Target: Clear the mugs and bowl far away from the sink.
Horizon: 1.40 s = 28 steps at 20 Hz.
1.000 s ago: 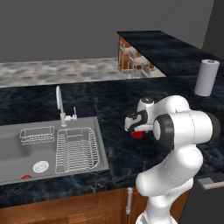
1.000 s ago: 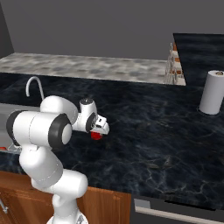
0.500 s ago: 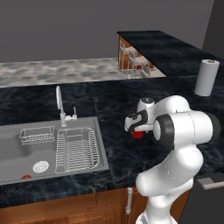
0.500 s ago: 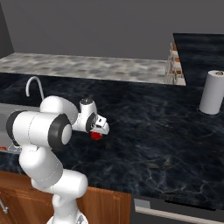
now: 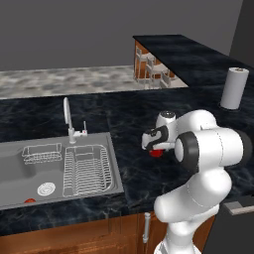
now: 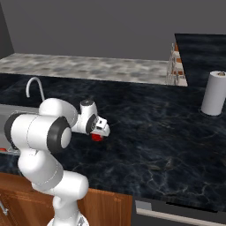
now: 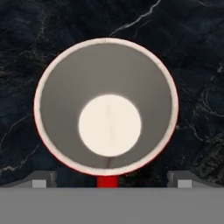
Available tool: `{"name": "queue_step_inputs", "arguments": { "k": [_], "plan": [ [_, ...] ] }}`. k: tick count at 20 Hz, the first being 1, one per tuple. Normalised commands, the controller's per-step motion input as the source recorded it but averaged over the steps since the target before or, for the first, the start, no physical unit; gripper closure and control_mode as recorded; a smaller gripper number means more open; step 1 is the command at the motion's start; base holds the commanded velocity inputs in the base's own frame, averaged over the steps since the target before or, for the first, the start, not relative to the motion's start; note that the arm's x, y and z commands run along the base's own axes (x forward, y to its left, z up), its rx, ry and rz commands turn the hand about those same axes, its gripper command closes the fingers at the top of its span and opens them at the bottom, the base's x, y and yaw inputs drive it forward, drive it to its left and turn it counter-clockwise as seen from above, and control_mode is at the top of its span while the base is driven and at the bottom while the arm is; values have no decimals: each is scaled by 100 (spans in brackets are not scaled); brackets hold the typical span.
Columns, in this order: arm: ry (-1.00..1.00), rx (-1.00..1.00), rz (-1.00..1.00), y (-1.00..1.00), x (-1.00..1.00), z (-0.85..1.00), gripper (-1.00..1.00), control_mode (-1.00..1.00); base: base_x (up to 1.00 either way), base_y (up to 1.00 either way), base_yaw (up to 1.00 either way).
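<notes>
The arm is folded over the dark marbled tabletop, its hand pointing straight down at the red mug, which stands upright on the stone to the right of the sink. In the left base view the mug is only a sliver of red under the white hand; in the right base view it peeks out the same way.

Looking down along the hand, the mug is seen from directly above: a round pale rim, grey inner wall and a white floor, with its red handle poking out at 6 o'clock. The gripper hangs over it with the jaws spread wide, one fingertip at about 7 o'clock and the other at 5 o'clock, both outside the rim and gripping nothing.

The sink, with its wire racks and curved faucet, sits apart from the mug at 9 o'clock. A paper towel roll stands far off at 2 o'clock.
</notes>
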Motion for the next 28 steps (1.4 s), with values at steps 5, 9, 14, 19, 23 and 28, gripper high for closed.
{"name": "queue_step_inputs", "arguments": {
  "k": [5, 9, 14, 19, 23, 28],
  "plan": [
    [1, 0, 0, 0, -17, 0, -100, -100, 0, 0, 0],
    [0, 0, 0, 0, 0, 0, -100, -100, 0, 0, 0],
    [0, 0, 0, 0, 11, 0, -100, -100, 0, 0, 0],
    [0, 0, 0, 0, 16, 0, -100, -100, 0, 0, 0],
    [2, 0, 0, 0, 4, 0, 100, -100, 0, 0, 0],
    [4, 0, 0, 0, 0, -1, 100, -100, 0, 0, 0]
  ]
}}
